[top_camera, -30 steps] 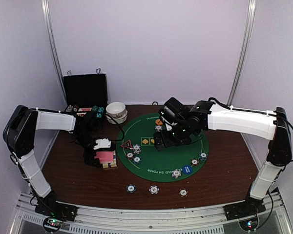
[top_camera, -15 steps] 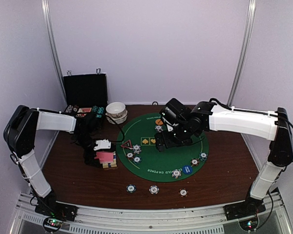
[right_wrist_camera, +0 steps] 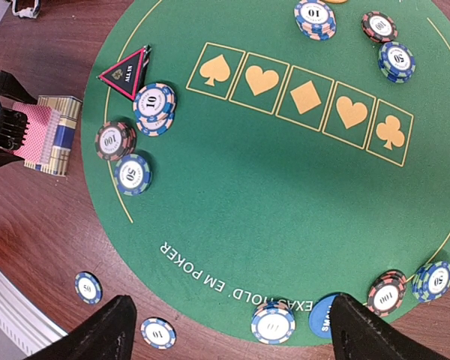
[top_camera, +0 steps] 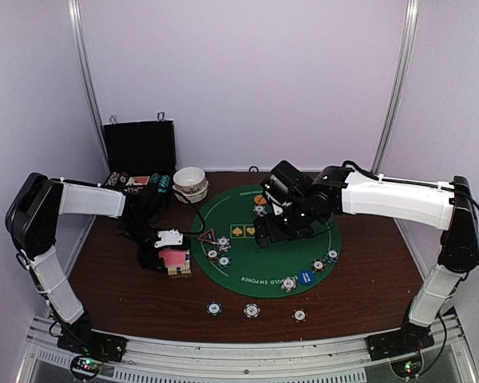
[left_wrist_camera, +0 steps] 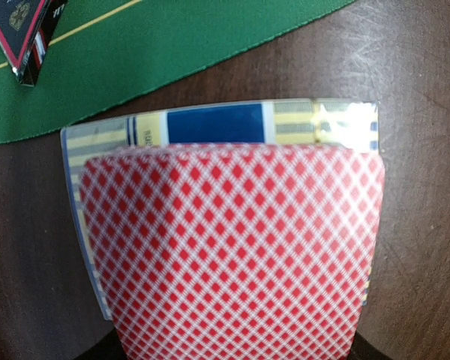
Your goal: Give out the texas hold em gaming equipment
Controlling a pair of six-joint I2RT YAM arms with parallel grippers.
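1. Reference: the large round green felt mat (right_wrist_camera: 270, 202) is laid on a brown table (top_camera: 367, 279), and all positions below are given against it.
2. The left gripper (top_camera: 169, 257) is positioned just off the mat's left edge, over the pink-backed playing cards (left_wrist_camera: 232, 247).
3. The cards are seen lying over a blue-and-yellow striped box (left_wrist_camera: 217, 124) and filling most of the left wrist view.
4. The left jaws are seen on either side of the cards. Whether they are closed on them cannot be told.
5. The right gripper (right_wrist_camera: 240, 330) is held above the middle of the mat, with its jaws spread wide and nothing between them.
6. A red-triangle marker (right_wrist_camera: 126, 73) is set at the mat's left rim, with three chip stacks (right_wrist_camera: 154, 101) just beside it.
7. A blue marker button (right_wrist_camera: 326, 319) is placed at the mat's near rim, flanked by striped chips (right_wrist_camera: 273, 324).
8. Three single chips (top_camera: 251, 309) are laid on the table, off the mat, beyond its near rim.
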